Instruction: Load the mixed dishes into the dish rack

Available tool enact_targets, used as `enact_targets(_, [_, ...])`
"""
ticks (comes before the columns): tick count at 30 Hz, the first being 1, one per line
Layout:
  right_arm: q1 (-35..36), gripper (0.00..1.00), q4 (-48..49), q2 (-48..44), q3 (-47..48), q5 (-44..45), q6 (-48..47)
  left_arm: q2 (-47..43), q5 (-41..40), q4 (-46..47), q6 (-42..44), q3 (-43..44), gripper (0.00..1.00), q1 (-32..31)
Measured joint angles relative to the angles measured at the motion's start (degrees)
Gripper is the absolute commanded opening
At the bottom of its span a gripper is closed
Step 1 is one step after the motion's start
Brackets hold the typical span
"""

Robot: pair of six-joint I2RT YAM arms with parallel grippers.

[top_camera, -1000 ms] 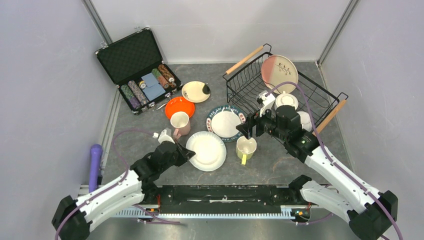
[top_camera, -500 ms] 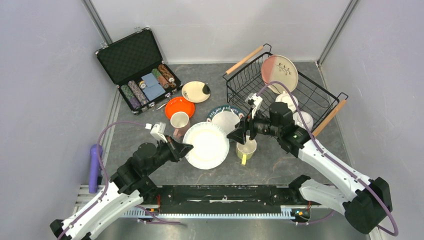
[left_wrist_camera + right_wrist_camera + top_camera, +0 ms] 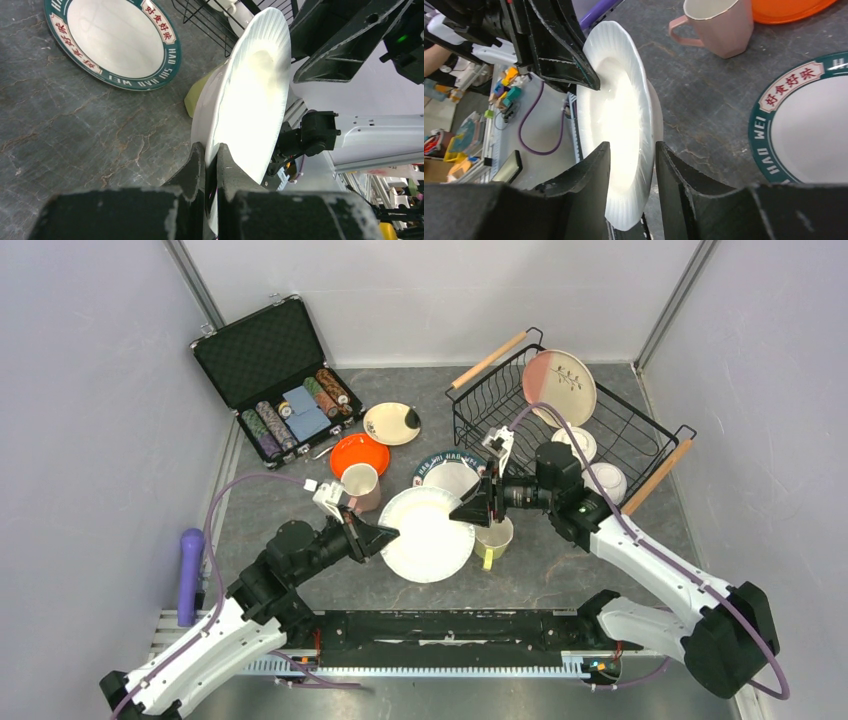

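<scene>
left pincer (image 3: 387,537): pinching rim of white plate (image 3: 430,540)
right pincer (image 3: 461,512): straddles opposite rim; we cannot tell its grip

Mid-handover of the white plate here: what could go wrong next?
1. The left gripper pinches the white plate by its rim alone; the right gripper straddles the opposite rim, grip unclear. An early release could drop it.
2. The yellow-green mug stands just below the plate, the teal-rimmed plate beside: a fall could chip them.
</scene>
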Motion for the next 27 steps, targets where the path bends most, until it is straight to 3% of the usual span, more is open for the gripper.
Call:
enact_targets(2, [0.0,0.41,1.05,0.52,-0.39,-1.7,0.94,0.46,0.46,0.83,0.2,0.02,0.02,0.0])
enact_targets(4, [0.02,0.27,1.57,1.14,-0.39,-2.89,1.22,0.68,0.85,1.27,0.52,0.02,0.02,0.0])
enact_targets(6, [-0.15,0.05,1.84,1.64,-0.42,-3.58,1.22,0.87,1.22,1.57,0.85,0.07,0.02,0.0])
enact_targets(7, [-0.48,0.0,1.9,1.97,-0.42,-3.58,1.33,1.03,1.36,1.55,1.2,0.2,0.02,0.0])
enact_targets(9, [-0.85,0.0,2.12,2.38,-0.42,-4.0,1.68,1.2,1.36,1.38,2.19,0.5,0.02,0.0])
enact_targets(10, [-0.94,0.0,2.12,2.58,-0.42,-4.02,1.86,1.46,1.33,1.25,2.75,0.7,0.06,0.02])
enact_targets(12, [-1.09,0.0,2.08,2.67,-0.42,-3.93,1.81,2.23,1.25,1.22,3.3,1.01,0.34,0.02])
enact_targets(14, [-1.16,0.0,2.03,2.64,-0.33,-3.61,1.7,3.04,0.46,0.98,3.74,1.44,0.68,0.02])
enact_targets(17, [-0.94,0.0,0.2,2.64,0.33,-1.92,-0.7,4.59,-0.33,2.69,4.09,3.15,0.89,0.07])
enact_targets(22, [-2.82,0.0,-3.28,2.67,4.9,1.75,-2.32,5.18,-1.44,3.65,5.27,5.92,1.0,0.07])
enact_targets(27, [-6.1,0.0,-6.1,4.63,17.0,5.16,-5.05,4.72,-4.09,2.43,7.02,6.86,1.0,0.07])
